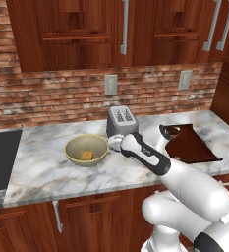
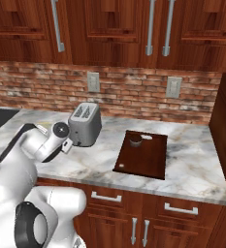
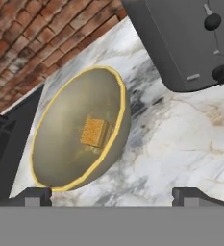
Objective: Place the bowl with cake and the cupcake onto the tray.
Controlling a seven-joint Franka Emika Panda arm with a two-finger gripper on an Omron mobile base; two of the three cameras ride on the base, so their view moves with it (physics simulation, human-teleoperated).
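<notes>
White and bent low, the robot arm (image 1: 185, 187) is reaching forward over the marble counter (image 1: 42, 172). Its gripper (image 3: 111, 196) is hanging just above the counter, between the bowl and the toaster. In the hand view the two dark finger tips (image 3: 34, 196) are sitting far apart at the bottom, so the pincer is spread wide and is gripping nothing. The hand is tipped sideways, so that view is looking slanted.

One bowl (image 1: 86, 149) is sitting on the counter, just left of the hand. It is round and olive-tan with a thin yellow rim. One small orange-yellow piece of cake (image 1: 87, 155) is lying inside it, near the middle. The gripper is near the bowl but is not touching it.

One grey toaster (image 2: 85, 124) is standing just behind the hand, close to the bowl, with two slots on top.

One dark red-brown tray (image 2: 142, 154) is lying flat on the counter, off to the right, well apart from the bowl. One small dark cupcake (image 2: 135, 141) is already sitting on the tray, near its back edge.

One black stovetop (image 1: 0, 157) is showing at the far left of the counter.

Farther back, a brick wall (image 1: 52, 96) is holding two outlets (image 2: 93, 82). Brown cabinets (image 1: 86, 29) are hanging above it.
</notes>
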